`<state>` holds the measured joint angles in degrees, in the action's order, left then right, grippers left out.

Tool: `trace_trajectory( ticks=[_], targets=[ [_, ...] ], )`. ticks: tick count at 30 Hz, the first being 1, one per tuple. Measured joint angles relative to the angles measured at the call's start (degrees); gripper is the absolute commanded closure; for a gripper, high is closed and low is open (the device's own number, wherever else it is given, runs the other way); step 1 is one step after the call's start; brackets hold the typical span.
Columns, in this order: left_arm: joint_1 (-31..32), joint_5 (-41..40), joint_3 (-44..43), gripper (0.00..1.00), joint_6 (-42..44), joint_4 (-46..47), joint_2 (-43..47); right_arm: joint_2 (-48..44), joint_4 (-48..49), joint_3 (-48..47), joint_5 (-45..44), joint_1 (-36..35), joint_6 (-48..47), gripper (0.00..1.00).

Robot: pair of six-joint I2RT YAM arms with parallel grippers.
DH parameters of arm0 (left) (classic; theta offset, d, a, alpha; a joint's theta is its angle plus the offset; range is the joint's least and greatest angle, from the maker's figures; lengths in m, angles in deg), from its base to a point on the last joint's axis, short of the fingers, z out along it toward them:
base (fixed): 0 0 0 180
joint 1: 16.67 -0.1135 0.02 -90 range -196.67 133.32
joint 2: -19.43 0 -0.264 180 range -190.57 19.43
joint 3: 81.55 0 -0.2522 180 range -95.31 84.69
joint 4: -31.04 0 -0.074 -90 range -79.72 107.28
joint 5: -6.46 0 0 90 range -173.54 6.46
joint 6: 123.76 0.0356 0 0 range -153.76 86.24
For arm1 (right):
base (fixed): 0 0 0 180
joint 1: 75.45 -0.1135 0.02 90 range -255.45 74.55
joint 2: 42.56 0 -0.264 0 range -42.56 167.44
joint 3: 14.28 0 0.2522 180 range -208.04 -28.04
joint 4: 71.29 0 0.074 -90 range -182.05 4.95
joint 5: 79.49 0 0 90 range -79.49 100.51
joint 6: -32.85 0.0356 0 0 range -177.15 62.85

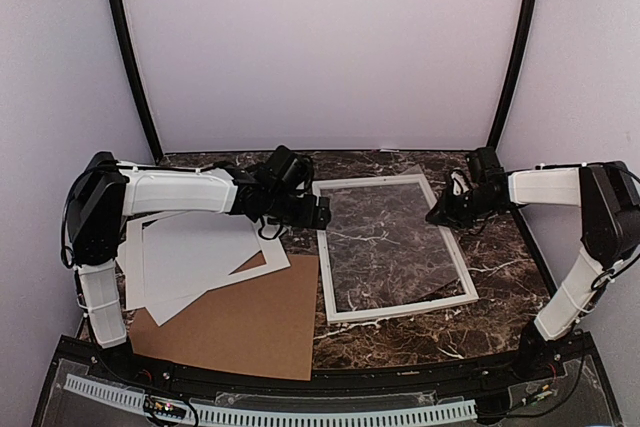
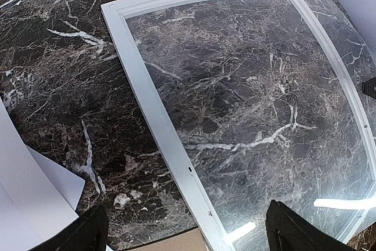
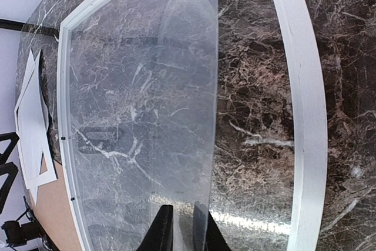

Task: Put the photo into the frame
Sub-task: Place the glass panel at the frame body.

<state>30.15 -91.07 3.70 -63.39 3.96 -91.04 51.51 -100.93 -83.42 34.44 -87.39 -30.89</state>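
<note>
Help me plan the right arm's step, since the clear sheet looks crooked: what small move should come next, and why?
Probably nudge the clear sheet slightly left until it drops inside the frame. The right gripper pinches its edge, and its far corner sticks out past the frame's far right corner, so it isn't seated yet.

Bright even light; glare streaks on clear sheet (image 3: 147, 116); edges bowed

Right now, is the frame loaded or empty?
Empty. Marble table shows through the frame and its clear sheet; nothing else inside.
</note>
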Motion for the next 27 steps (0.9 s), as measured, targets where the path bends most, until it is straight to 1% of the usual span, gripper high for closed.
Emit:
trace_trajectory(
  ticks=[5,12,19,27],
  targets=[
    [0.02,-0.02,-0.13,0.04,0.0,0.0,0.0,0.0,0.57,0.0,0.0,-0.57,0.2,0.86],
    [0.02,-0.22,-0.61,0.04,0.0,0.02,0.0,0.0,0.98,0.26,-0.22,-0.87,0.79,0.82],
    [0.09,-0.22,-0.68,0.04,0.02,0.31,-0.09,0.02,1.4,0.33,-0.22,-1.2,1.14,0.76],
    [0.87,2.05,-1.6,0.04,0.02,3.61,-1.64,1.03,1.49,0.33,-0.24,-1.2,1.22,0.7]
  ],
)
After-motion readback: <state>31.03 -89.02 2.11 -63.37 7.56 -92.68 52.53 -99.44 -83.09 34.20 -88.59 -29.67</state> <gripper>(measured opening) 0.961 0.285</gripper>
